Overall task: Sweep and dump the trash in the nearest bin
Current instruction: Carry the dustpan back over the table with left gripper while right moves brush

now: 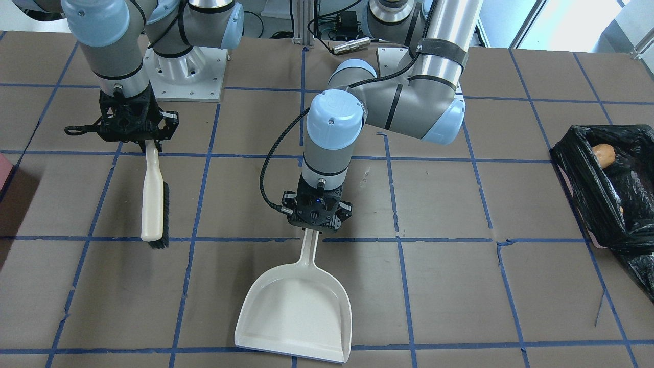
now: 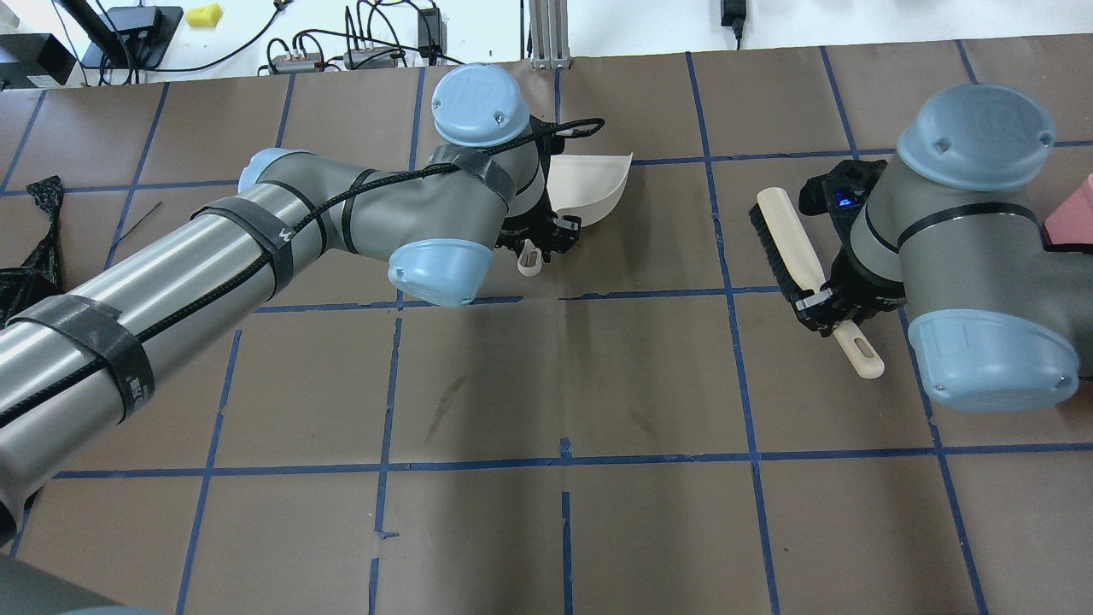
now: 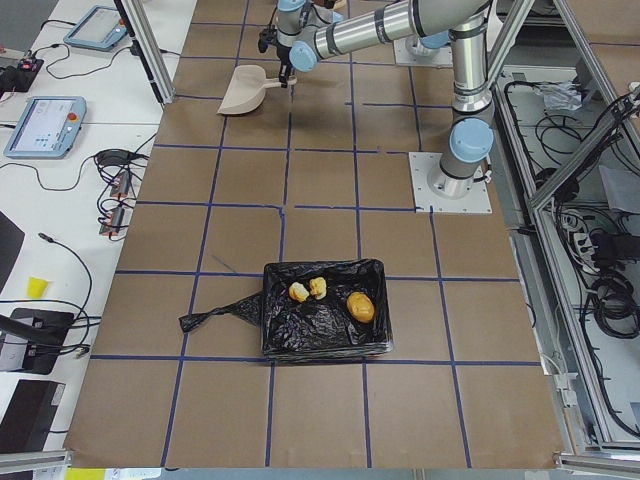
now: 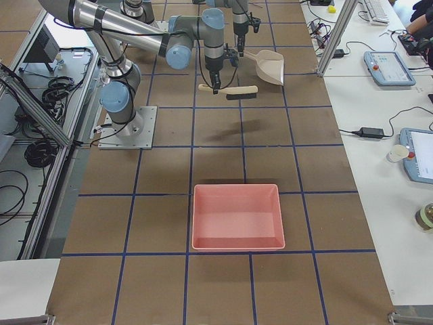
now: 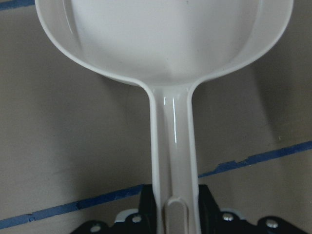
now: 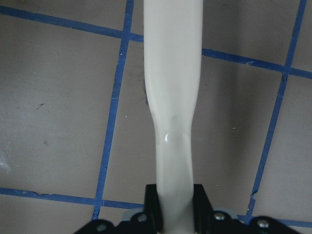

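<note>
Three pieces of trash were already lying in the bin (image 3: 320, 349), the black-bagged container far off toward the robot's left end of the table (image 1: 460, 286). They were the tan-orange potato-like lump (image 3: 361, 306) and the two smaller scraps (image 3: 318, 287) beside it, all down on the crinkled liner. From where I stood I could see no scrap left anywhere on the brown paper and blue tape grid.

The left gripper (image 1: 312, 228) had its fingers clamped on the handle of the cream dustpan (image 1: 296, 306). The pan pointed away from the robot, low over the middle of the table, and its scoop was bare. I could not tell whether its lip rested on the paper or hung just above it.

The right gripper (image 1: 148, 143) was closed around the handle of the cream hand brush (image 1: 152, 199), which had black bristles down one edge. The brush lay roughly parallel to the pan and well apart from it, on the robot's right. The pink tub (image 4: 237, 187) at that far end held nothing that I could see.

To my eye the job was all but finished. The sweeping and the dump looked done, and the nearer black bin had been chosen over the pink one. At most, what remained was to set the two tools down and draw the arms back, if the task asked for even that. The only risk I could see was a tool scuffing the paper on release.
</note>
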